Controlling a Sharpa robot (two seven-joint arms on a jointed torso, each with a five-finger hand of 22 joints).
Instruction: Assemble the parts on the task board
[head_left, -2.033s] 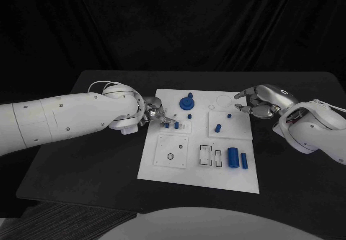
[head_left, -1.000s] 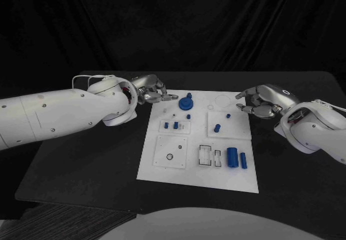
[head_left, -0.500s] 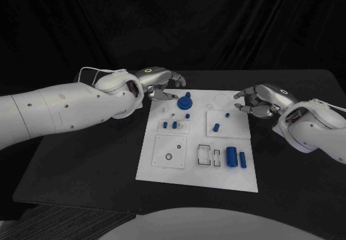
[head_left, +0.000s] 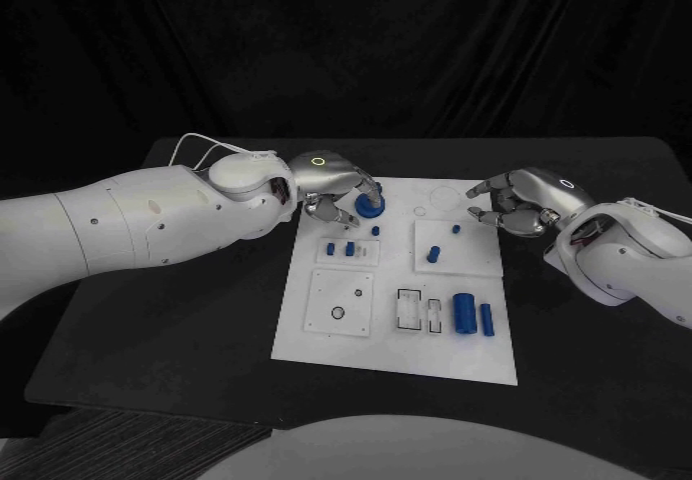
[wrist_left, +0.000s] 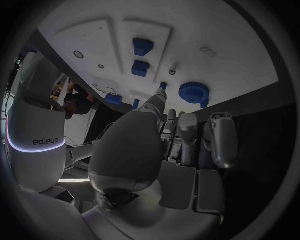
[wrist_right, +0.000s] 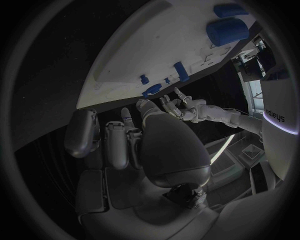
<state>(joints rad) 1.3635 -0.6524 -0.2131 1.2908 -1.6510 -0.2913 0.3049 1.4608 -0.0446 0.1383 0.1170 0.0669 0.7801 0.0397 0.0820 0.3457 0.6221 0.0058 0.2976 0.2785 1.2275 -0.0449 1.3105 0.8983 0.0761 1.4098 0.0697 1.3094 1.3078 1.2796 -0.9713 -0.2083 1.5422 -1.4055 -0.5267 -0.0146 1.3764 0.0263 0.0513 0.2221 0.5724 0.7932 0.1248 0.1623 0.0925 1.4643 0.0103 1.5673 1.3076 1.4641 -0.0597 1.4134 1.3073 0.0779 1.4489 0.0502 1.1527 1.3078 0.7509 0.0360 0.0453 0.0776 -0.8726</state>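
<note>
A black table (head_left: 173, 330) stands against dark drapes, with the white task board (head_left: 368, 340) lying at its middle. My left arm (head_left: 130, 225) reaches in across the table, and my left hand (head_left: 335, 188) hovers at the board's far left corner, fingers curled downward; it grips nothing. The round blue gear (head_left: 371, 207) stands on the board right beside those fingers, though I cannot tell whether they touch it. My right hand (head_left: 522, 203) rests at the board's far right edge, fingers loosely curled and empty. A blue cylinder (head_left: 464, 312) and smaller blue pieces (head_left: 339, 249) lie on the board, well apart from both hands.
</note>
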